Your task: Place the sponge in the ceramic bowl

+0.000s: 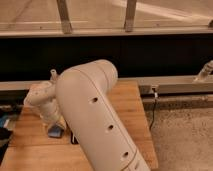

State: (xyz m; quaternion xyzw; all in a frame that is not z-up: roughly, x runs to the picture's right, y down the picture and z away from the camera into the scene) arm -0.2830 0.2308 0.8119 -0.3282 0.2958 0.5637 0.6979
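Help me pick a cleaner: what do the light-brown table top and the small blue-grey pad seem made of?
Light-brown table top: looks like wood, matte, with plank seams. Small blue-grey pad: probably soft foam, dull; little of it shows. The pincer sits just over it, beside the cream arm.

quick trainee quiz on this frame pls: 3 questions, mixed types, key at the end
1. Where is the gripper relative to the sponge?
2. What hides much of the table from the camera? A) the robot's arm B) a box C) a cloth
3. True or false: the sponge lies on the floor.

Key:
1. Just above it, near the table's left edge as the camera sees it; whether they touch cannot be told.
2. A
3. False: it lies on the table.
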